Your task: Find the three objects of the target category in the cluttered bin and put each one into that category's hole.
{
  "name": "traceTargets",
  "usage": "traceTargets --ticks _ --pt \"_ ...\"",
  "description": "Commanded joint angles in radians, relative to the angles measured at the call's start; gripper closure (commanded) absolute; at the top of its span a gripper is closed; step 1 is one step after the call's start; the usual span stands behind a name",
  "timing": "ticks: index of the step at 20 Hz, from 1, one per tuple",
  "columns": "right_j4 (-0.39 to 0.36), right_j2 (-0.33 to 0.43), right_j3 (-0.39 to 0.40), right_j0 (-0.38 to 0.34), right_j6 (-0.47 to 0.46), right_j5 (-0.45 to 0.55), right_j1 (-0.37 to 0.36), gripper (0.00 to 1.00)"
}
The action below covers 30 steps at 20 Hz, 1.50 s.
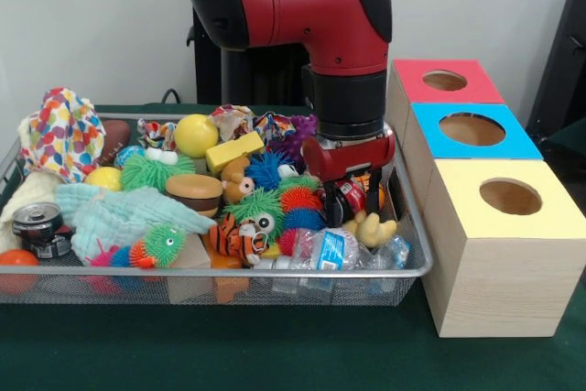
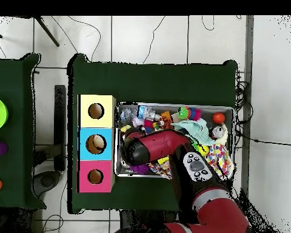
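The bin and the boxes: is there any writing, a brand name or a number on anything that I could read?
No text can be read in either view.
Water bottle: it has a label, too blurred to read.
Can: no print can be made out.
Small red item by the gripper: light markings, too small to read.
Boxes, red, blue and yellow: plain coloured tops with holes, no writing.

Hidden and cut-off parts
Claw (image 1: 351, 191) tips sunk among toys, open. Arm (image 2: 166, 148) covers the bin's (image 2: 175, 104) middle from overhead. Orange ball (image 1: 16, 263) and arm top cut by frame edges in front. Can (image 1: 38, 223) label too small to read.
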Motion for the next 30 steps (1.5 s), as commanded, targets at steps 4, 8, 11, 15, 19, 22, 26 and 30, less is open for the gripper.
traceTargets --ticks 4,8,11,15,19,22,26,30 --pt "-0.119 -0.014 -0.116 -0.032 -0.008 -0.026 0.082 0.0" --pt "-0.115 -0.002 -0.107 -0.045 0.012 -0.033 0.104 0.0" --pt "-0.105 0.015 -0.088 -0.059 0.02 -0.037 0.107 0.0" --pt "-0.089 0.029 -0.075 -0.066 0.029 -0.032 0.115 0.0" --pt "-0.077 0.035 -0.08 -0.062 0.031 -0.014 0.128 0.0" --pt "-0.066 0.049 -0.071 -0.07 0.029 -0.002 0.131 0.0" --pt "-0.041 0.074 -0.051 -0.083 0.029 0.026 0.123 0.0" --pt "-0.028 0.094 -0.045 -0.097 0.029 0.037 0.131 0.0"
